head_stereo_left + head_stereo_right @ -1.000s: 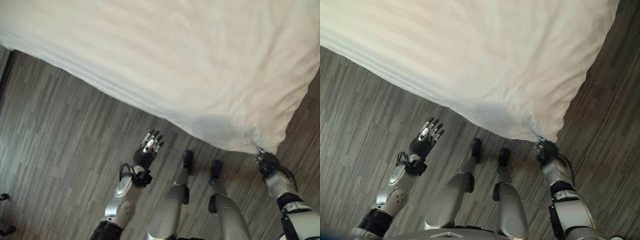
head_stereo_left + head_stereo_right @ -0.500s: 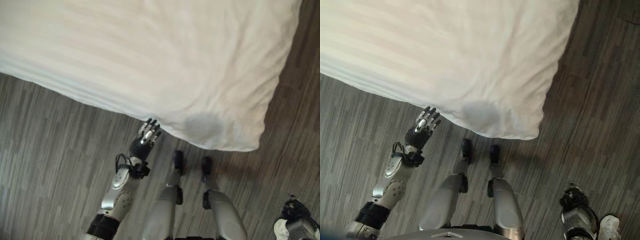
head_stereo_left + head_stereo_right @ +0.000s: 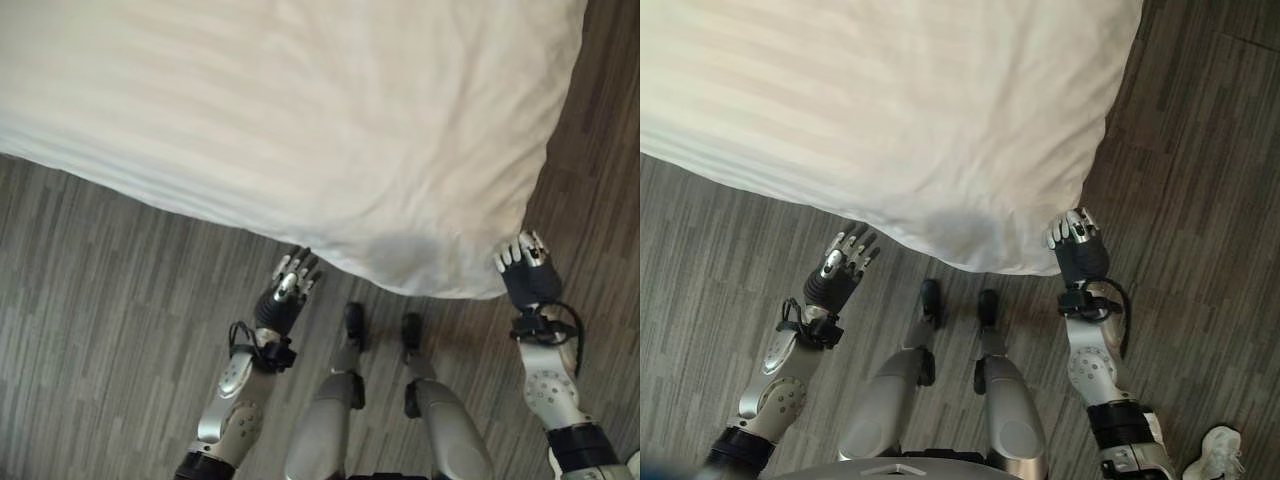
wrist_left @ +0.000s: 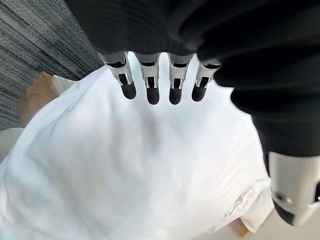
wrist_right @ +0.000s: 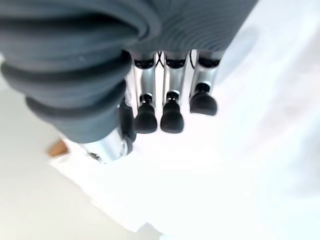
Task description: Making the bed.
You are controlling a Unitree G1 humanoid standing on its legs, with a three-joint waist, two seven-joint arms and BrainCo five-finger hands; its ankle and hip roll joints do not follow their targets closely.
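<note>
Two silver-grey arms enter from the bottom of the head views, each with a black band low on the forearm and a round silver joint cap. The left hand (image 3: 288,290) and right hand (image 3: 524,268) have dark ribbed covers over back and wrist, and silver fingers (image 4: 152,85) with rounded dark tips. The thumb looks thicker, perhaps with a glossier tip.
</note>
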